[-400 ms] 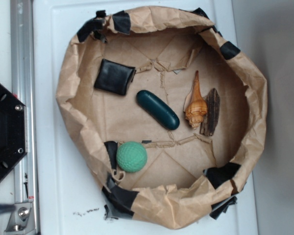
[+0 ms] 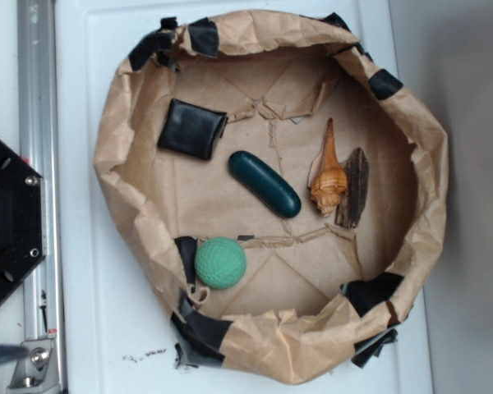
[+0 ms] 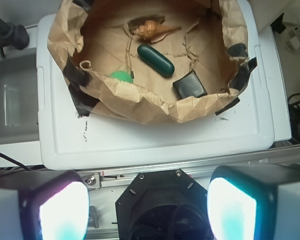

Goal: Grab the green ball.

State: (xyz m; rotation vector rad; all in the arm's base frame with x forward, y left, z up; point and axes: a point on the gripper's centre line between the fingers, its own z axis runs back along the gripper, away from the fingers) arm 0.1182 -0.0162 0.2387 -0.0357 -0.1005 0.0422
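Observation:
The green ball [image 2: 221,263], small, mint-green and dimpled, lies at the lower left inside a brown paper nest [image 2: 115,156]. In the wrist view only its top [image 3: 121,76] shows behind the paper rim. My gripper [image 3: 147,210] is open and empty, its two pads [image 3: 64,212] wide apart at the bottom of the wrist view, above the black robot base [image 3: 162,205] and well back from the nest. The gripper does not show in the exterior view.
Inside the nest lie a dark teal capsule [image 2: 264,184], a black square pad [image 2: 191,129], an orange seashell [image 2: 329,176] and a piece of bark [image 2: 353,187]. The nest sits on a white board [image 2: 90,271]. A metal rail [image 2: 37,123] and the black base [image 2: 8,222] stand left.

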